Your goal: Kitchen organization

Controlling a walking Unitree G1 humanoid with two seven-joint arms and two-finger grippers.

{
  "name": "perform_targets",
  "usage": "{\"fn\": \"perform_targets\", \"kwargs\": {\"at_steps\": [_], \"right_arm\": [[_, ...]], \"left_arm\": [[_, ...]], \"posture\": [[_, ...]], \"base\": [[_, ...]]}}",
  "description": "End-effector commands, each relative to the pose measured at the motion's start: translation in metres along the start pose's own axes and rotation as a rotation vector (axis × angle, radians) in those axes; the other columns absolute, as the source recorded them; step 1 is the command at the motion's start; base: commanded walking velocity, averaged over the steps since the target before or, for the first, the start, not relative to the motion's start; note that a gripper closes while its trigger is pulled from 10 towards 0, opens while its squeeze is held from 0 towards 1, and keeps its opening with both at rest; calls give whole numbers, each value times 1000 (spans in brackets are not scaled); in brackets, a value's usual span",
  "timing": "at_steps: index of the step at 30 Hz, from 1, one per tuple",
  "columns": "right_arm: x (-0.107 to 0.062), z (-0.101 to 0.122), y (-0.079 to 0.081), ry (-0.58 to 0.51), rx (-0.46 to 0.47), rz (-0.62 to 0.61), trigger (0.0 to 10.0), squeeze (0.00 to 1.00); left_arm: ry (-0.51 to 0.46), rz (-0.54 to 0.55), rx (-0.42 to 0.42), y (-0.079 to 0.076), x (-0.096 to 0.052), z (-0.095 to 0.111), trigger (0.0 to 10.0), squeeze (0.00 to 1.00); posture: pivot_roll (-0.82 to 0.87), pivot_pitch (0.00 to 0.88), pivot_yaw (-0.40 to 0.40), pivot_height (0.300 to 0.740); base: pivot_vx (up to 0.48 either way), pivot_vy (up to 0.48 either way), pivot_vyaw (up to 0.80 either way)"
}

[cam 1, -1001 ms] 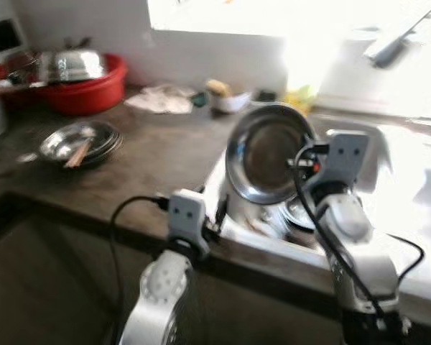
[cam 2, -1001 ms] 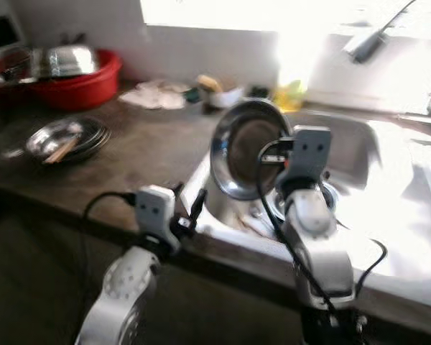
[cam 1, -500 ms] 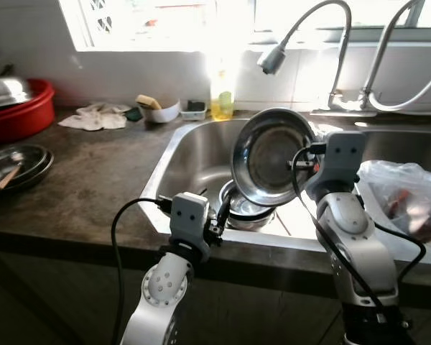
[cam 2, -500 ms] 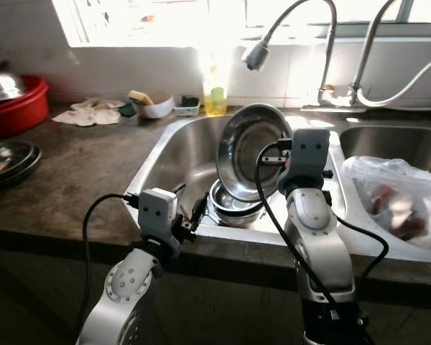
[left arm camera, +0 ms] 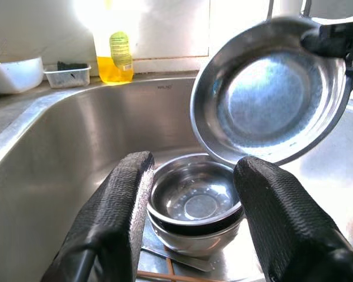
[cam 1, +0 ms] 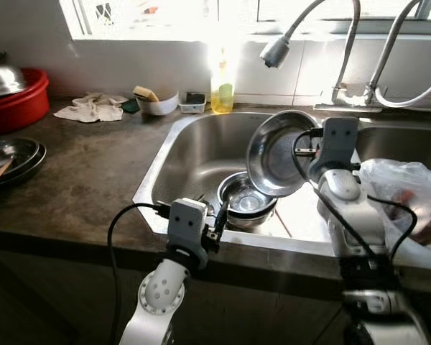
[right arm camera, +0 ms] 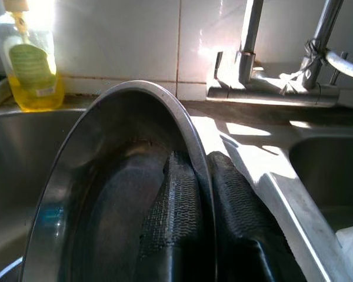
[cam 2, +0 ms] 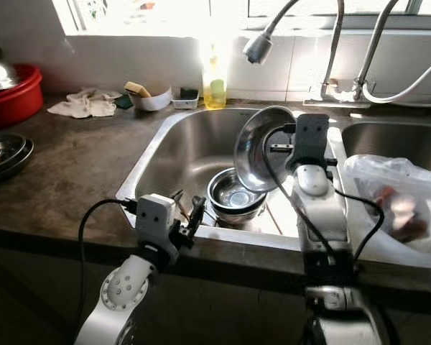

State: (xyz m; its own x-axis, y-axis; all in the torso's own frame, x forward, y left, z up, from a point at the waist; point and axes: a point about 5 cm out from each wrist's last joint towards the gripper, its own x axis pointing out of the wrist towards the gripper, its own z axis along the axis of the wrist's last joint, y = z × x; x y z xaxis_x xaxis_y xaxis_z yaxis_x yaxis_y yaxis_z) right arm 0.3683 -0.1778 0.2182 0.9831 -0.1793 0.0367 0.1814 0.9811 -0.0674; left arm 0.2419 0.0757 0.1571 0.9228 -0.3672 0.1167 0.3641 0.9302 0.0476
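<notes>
Right gripper (right arm camera: 191, 194) stays clenched on the steel pan (cam 1: 280, 152) rim, one finger inside, one outside; vs half a sec ago the pan sits lower and tipped over the sink (cam 1: 194, 144), just above the stacked bowls (cam 1: 248, 203); prob. about to nest it there, tho contact is hard to judge. Left gripper (left arm camera: 191, 194) hovers released at the sink's front edge, nothing btw its fingers.
</notes>
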Motion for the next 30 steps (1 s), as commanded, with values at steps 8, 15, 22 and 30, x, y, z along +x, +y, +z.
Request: {"fn": "perform_targets", "kwargs": {"at_steps": [8, 15, 22, 30], "right_arm": [[15, -30, -7, 132, -13, -48, 10000, 0], [13, -47, -5, 202, -12, -56, 10000, 0], [13, -54, -4, 212, -11, -56, 10000, 1000], [13, -48, -7, 164, -29, -81, 10000, 1000]], "left_arm": [[30, 4, 3, -3, -10, 2, 10000, 0], [42, 5, 1, -4, -14, 2, 10000, 0], [48, 6, 5, -3, -14, 4, 10000, 0], [47, 8, 6, -3, -12, 4, 10000, 0]], "posture": [[83, 129, -5, 740], [92, 144, -1, 740], [104, 147, -8, 740], [99, 127, -9, 740]], "base": [[0, 0, 0], [0, 0, 0], [0, 0, 0], [0, 0, 0]]}}
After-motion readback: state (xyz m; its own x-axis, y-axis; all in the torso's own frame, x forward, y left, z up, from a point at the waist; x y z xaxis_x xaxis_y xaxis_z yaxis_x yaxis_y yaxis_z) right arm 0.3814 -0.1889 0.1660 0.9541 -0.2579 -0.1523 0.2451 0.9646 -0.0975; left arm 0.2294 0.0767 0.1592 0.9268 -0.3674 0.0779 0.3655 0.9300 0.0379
